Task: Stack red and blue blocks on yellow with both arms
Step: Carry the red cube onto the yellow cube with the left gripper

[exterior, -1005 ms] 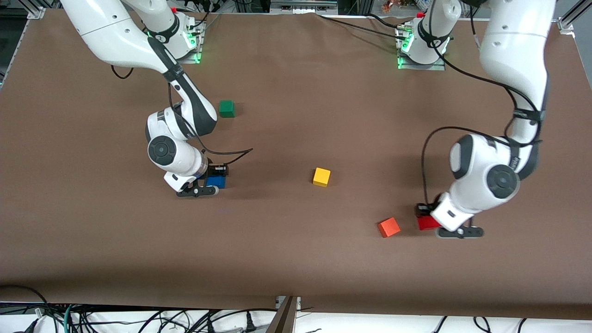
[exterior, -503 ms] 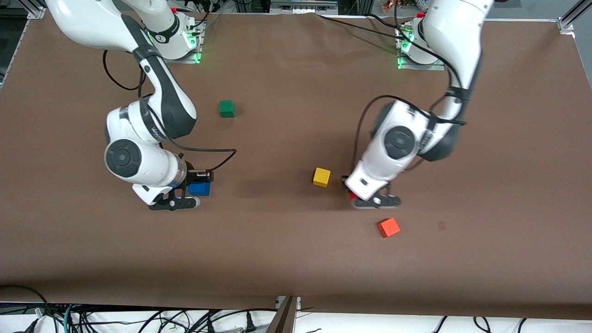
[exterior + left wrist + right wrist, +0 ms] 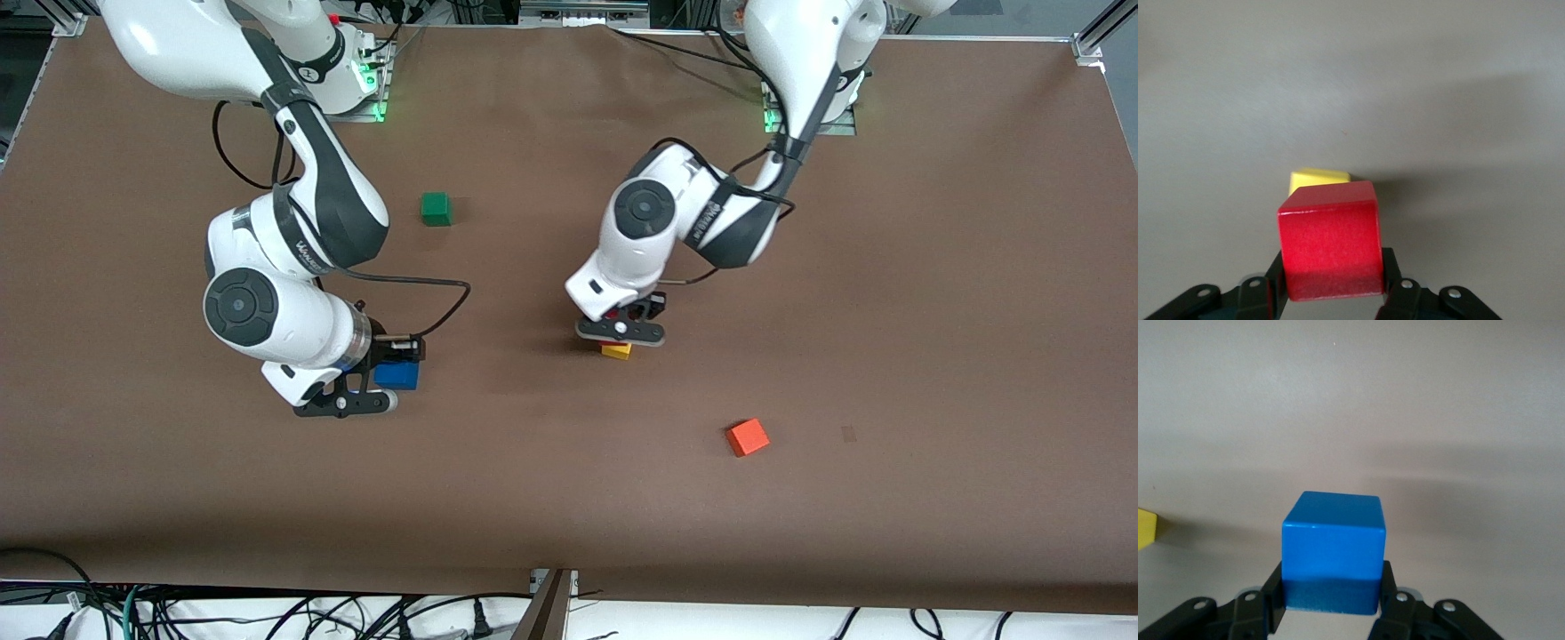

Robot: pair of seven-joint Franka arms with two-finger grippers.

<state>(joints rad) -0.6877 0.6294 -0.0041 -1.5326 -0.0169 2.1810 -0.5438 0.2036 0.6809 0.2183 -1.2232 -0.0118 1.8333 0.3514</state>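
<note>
The left end effector (image 3: 1331, 297) gripped the red block (image 3: 1330, 241) over the yellow cube (image 3: 1317, 179); the right end effector (image 3: 1331, 613) clamped the blue block (image 3: 1333, 550) above the surface (image 3: 889, 311).

From the front we see only a sliver of the yellow cube (image 3: 615, 351), the left gripper (image 3: 620, 331) covering the rest, and the red block (image 3: 1330, 241) it carries is mostly hidden there by the gripper. We cannot tell whether red touches yellow. The right wrist view's edge cuts the yellow cube.
</note>
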